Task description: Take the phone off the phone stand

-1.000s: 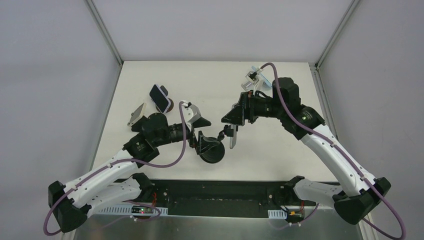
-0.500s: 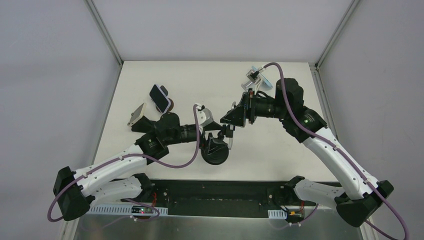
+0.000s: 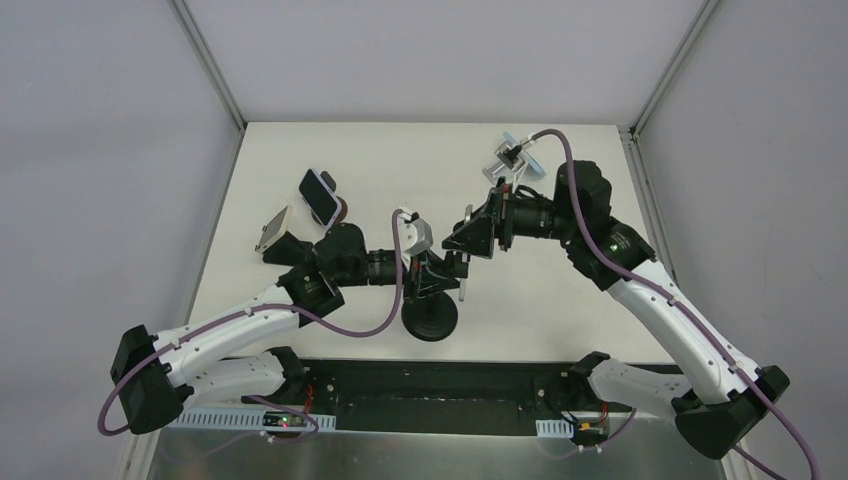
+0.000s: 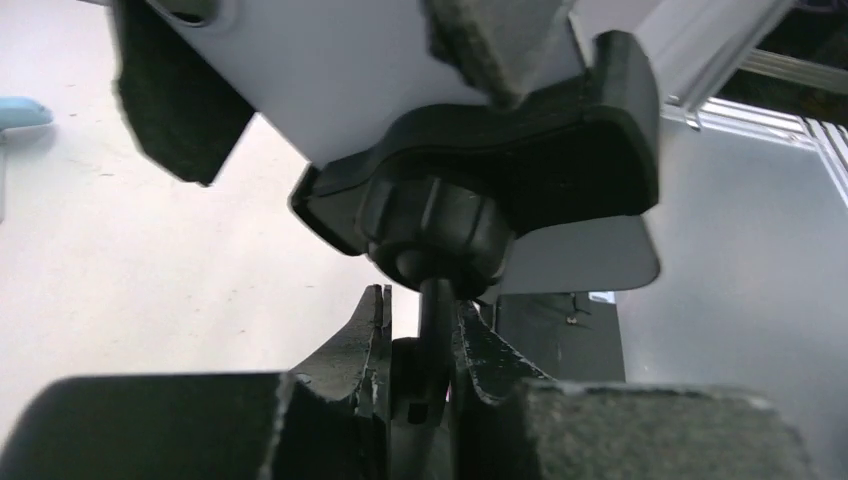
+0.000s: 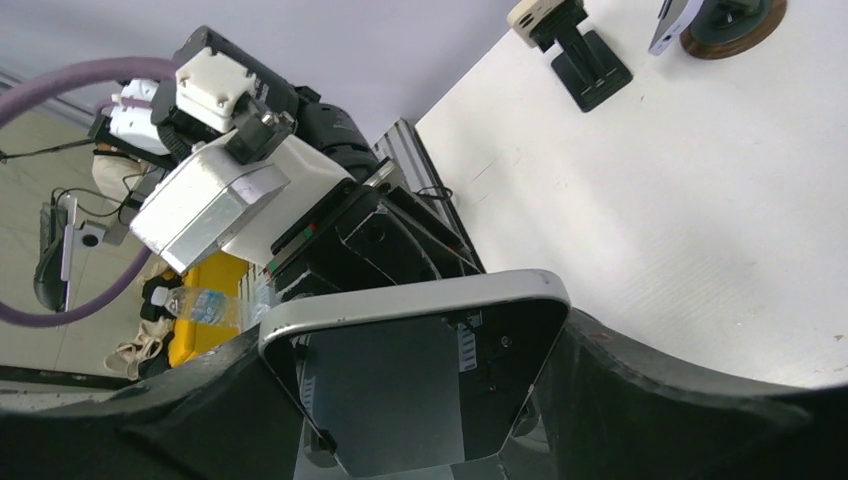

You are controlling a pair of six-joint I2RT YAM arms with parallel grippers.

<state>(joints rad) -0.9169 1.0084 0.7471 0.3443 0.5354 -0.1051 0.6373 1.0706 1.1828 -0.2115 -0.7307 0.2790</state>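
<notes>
Phone (image 5: 415,370) is seen upright over the middle of the desk (image 3: 560,300), seated in the cradle (image 4: 560,150) of the phone stand (image 3: 430,318); it is not yet freed.

Right claw (image 3: 462,262) is clenched on the phone's two long edges. Its dark pads (image 4: 170,110) are seen against the pale back.

Left claw (image 4: 420,340) is closed on the thin stem (image 4: 436,300) just under the ball knob, so the stand is braced.

Step judged: extraction. The stem should be held pinned while the phone is drawn straight out of the cradle. It should not be twisted, so that the clamp arm is not levered and the base is not tipped. Slip on the smooth edges is to be watched.
</notes>
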